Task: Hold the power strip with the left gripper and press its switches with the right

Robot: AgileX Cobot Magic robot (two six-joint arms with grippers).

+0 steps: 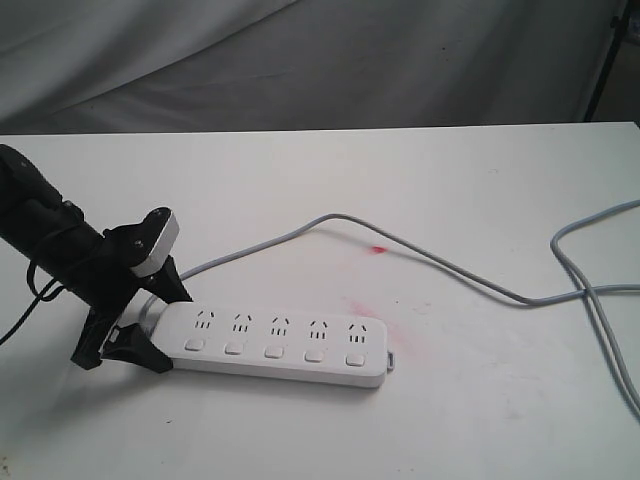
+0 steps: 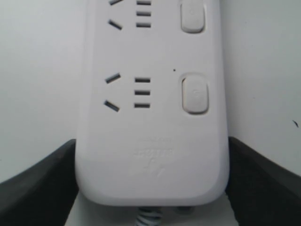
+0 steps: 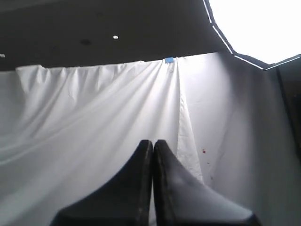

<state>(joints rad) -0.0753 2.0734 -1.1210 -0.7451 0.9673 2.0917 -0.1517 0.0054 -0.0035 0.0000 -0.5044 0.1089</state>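
— So, where is the power strip [image 1: 275, 340] lying?
— Flat on the white table [image 1: 450, 420], sockets up, a little left of the middle in the exterior view. There is one strip only.
— And what do you count on it?
— Five socket groups [image 1: 279, 325] in a row, and five switches [image 1: 273, 351], one square button in front of each group. The left wrist view is closer and shows only two of the groups and two of the buttons, the farther button cut by the edge of the picture.
— Cords?
— One grey cord [image 1: 440, 265]. It leaves the strip's left end, curves across the table, and crosses itself near the right side, where three runs of it reach the edge of the picture.
— What is the left gripper [image 1: 165, 325] doing?
— It is set wide around the cord end of the strip. Its two black fingers [image 2: 37, 188] lie against the two long sides, one on each, so it is grasping the strip across its width.
— And the right gripper [image 3: 153, 143]?
— It doesn't appear in the exterior view at all. Its own wrist view shows two dark fingers clenched together, nothing between them, pointing toward a hanging white cloth [image 3: 94, 117].
— Anything else on the table?
— Two reddish marks: one small red spot [image 1: 378, 249] beside the cord, and one faint pink smear [image 1: 365, 305] just behind the strip's right end.
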